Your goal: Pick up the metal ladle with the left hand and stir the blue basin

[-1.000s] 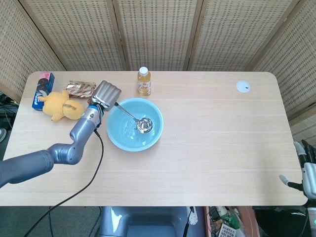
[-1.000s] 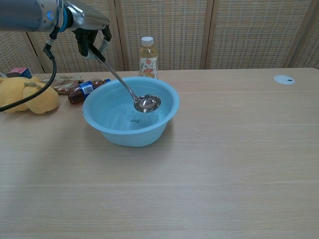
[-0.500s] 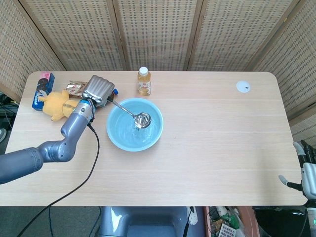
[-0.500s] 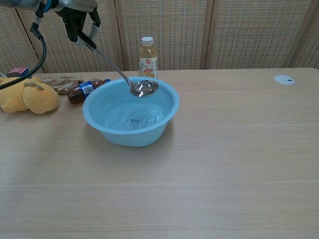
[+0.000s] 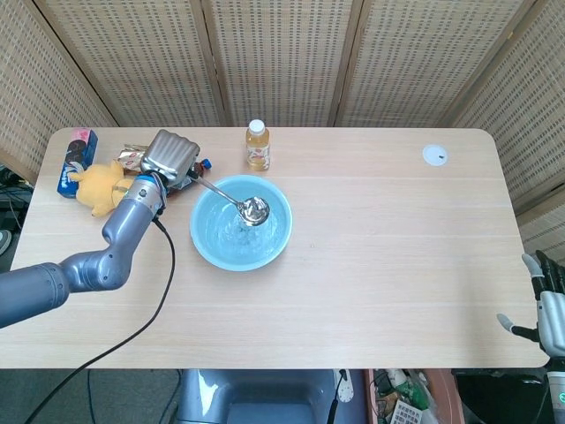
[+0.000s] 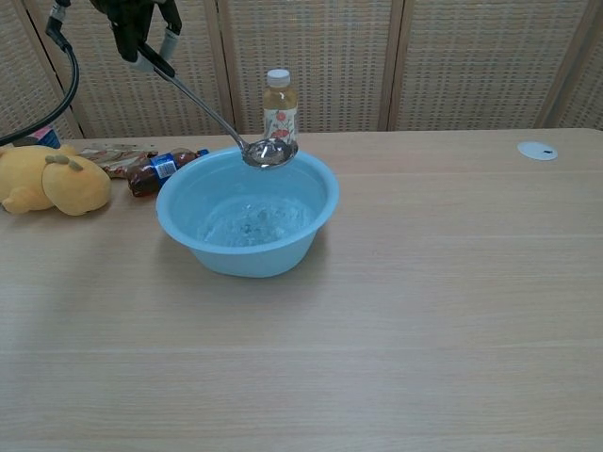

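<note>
The blue basin (image 5: 208, 248) (image 6: 188, 229) stands left of the table's middle, with a little water in it. My left hand (image 5: 170, 158) (image 6: 143, 28) grips the handle end of the metal ladle (image 5: 231, 200) (image 6: 209, 106), above and to the left of the basin. The ladle slopes down to the right, its bowl hanging above the basin's middle, clear of the water. My right hand (image 5: 546, 303) hangs past the table's right front corner, fingers apart and holding nothing.
A juice bottle (image 5: 257, 145) (image 6: 278, 109) stands just behind the basin. A yellow plush toy (image 5: 108, 187) (image 6: 47, 180), a small dark bottle (image 6: 160, 169), a snack packet (image 5: 132, 156) and a blue box (image 5: 75, 162) lie at the left. A white disc (image 5: 433, 155) sits far right.
My left hand has risen and drawn back to the left, lifting the ladle's bowl out of the basin to above its middle. The right hand has stayed put.
</note>
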Motion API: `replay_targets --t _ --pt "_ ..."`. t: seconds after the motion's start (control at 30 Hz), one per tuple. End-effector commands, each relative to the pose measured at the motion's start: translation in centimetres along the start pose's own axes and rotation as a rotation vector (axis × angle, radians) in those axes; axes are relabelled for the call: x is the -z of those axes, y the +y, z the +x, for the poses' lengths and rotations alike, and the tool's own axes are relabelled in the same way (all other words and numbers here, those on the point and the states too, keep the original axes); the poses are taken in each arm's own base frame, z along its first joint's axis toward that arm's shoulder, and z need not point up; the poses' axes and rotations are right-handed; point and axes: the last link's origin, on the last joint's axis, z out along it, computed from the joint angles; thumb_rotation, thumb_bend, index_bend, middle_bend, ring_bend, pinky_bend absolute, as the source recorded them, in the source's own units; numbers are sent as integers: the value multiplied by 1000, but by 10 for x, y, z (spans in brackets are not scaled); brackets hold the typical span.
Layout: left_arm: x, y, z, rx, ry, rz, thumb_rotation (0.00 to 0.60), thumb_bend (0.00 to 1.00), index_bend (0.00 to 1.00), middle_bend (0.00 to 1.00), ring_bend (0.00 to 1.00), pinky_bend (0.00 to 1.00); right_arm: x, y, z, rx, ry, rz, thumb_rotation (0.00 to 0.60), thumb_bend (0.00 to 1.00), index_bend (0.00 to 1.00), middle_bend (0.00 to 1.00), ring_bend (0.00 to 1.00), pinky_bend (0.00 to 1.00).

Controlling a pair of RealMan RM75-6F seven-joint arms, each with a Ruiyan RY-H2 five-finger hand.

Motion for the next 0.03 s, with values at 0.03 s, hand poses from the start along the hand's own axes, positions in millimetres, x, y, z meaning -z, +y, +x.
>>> replay_targets --t 0.03 --pt "1 -1 1 0 0 3 600 607 827 1000 964 1000 0 0 0 -1 1 0 600 0 0 0 0 0"
